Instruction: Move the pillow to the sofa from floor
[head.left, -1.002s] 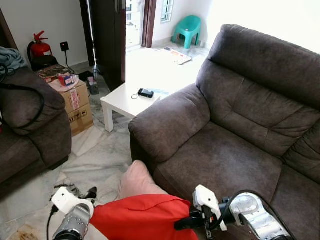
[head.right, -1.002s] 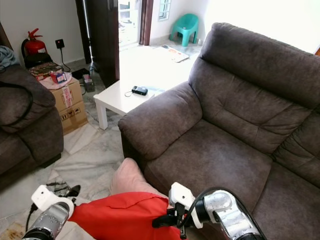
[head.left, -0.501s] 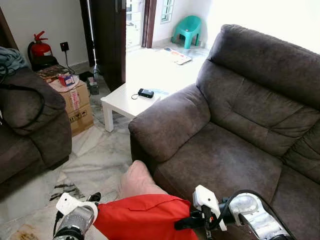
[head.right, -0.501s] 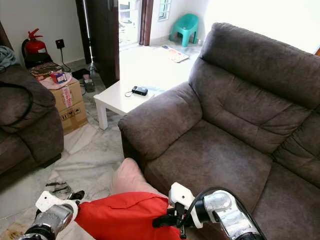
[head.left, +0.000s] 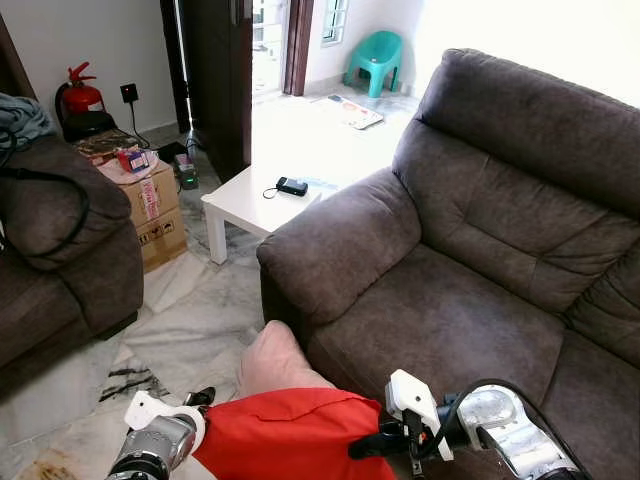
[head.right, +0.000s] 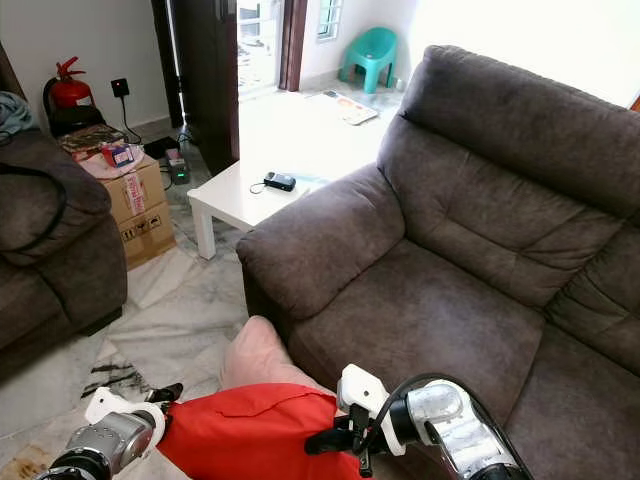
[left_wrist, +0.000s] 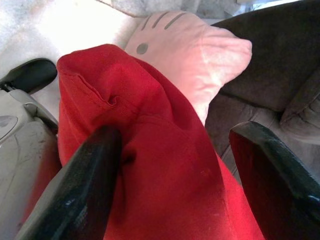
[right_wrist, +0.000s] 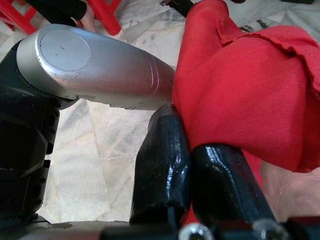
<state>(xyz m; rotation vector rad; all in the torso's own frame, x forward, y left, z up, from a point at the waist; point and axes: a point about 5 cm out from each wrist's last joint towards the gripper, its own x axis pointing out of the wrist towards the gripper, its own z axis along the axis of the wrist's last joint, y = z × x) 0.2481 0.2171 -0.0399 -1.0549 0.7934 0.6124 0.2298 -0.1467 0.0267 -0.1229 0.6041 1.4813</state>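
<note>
A red pillow (head.left: 285, 437) hangs low in front of me, beside the front of the grey sofa (head.left: 450, 310), held only by my right gripper. My right gripper (head.left: 366, 446) is shut on its right edge; in the right wrist view the two fingers (right_wrist: 162, 160) pinch red fabric. My left gripper (head.left: 201, 397) is at the pillow's left edge, open. In the left wrist view its fingers (left_wrist: 75, 195) stand wide apart with the red pillow (left_wrist: 165, 165) between them, one pressing into it. A pink pillow (head.left: 275, 362) with a cat face leans on the floor against the sofa front.
A white low table (head.left: 262, 200) with a small black device stands beyond the sofa arm. A second dark sofa (head.left: 55, 250) is on the left, with a cardboard box (head.left: 152, 205) and a fire extinguisher (head.left: 80, 95) behind it. The marble floor (head.left: 190, 320) lies between.
My left gripper has moved down and to the right, closer against the red pillow's left edge. The right gripper and the pillow have stayed in place.
</note>
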